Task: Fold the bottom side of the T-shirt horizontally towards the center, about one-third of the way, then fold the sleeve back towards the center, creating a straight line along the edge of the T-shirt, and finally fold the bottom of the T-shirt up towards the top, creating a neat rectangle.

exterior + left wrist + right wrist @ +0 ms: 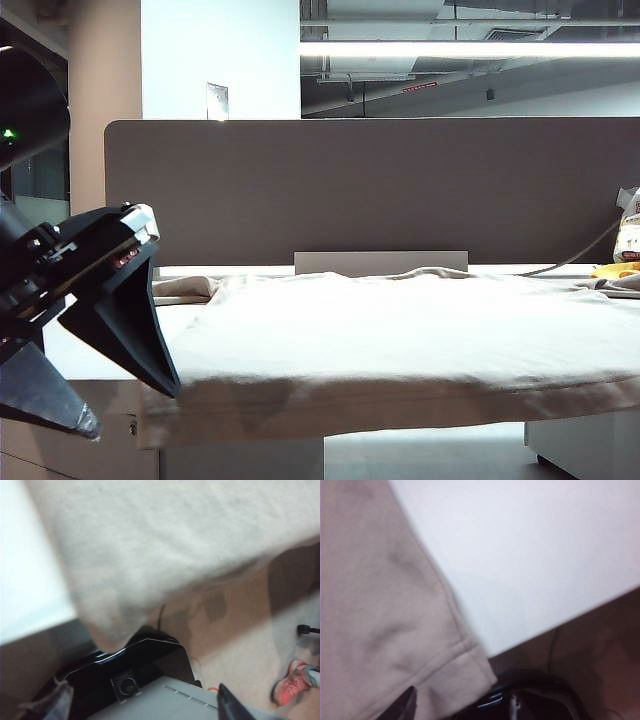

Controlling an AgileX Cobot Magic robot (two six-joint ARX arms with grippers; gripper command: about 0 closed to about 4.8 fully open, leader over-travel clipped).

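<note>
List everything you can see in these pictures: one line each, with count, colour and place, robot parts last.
T-shirt: one, beige, spread over the table, near edge hanging over the front.
Table: one, white, under the T-shirt.
Partition: one, grey-brown, upright behind the table.
Bag: one, white, far right by the partition.
Shoe: one, pink, on the floor.
Left gripper: one, black, at the table's front left corner, jaws open.
Right gripper: one, dark, by the T-shirt's corner at the table edge; jaws half open.
</note>
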